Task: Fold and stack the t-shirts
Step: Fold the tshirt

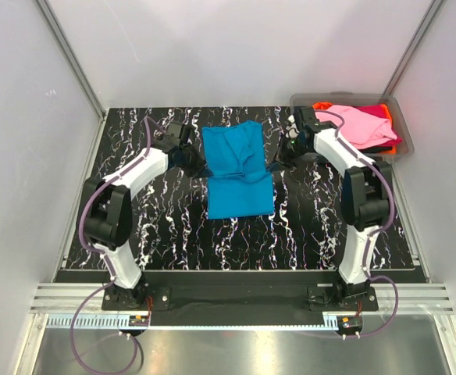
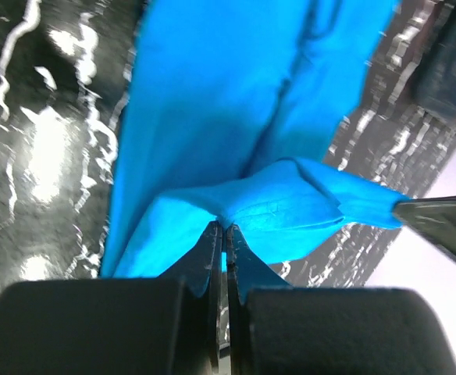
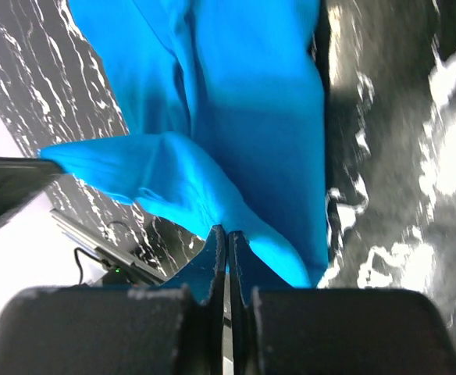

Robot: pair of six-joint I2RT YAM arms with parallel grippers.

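The two arm bases sit closest, bolted to a rail at the table's near edge, and both arms reach forward and inward over the black white-veined tabletop (image 1: 173, 226). The turquoise-blue t-shirt (image 1: 240, 195) lies at the middle of that tabletop between the arms; its near half is flat and its far half is rumpled, with a crease running across where the two meet. At the far right corner stands a clear grey plastic bin (image 1: 404, 133) holding a light pink t-shirt (image 1: 365, 125) on top, with an orange t-shirt (image 1: 322, 105) and a magenta t-shirt (image 1: 380, 112) showing at its far edge. The left gripper (image 2: 225, 228) is clamped on a pinch of the turquoise shirt's left edge, the cloth raised off the table. The right gripper (image 3: 226, 233) has its fingers pressed together on the shirt's right edge, likewise lifted.
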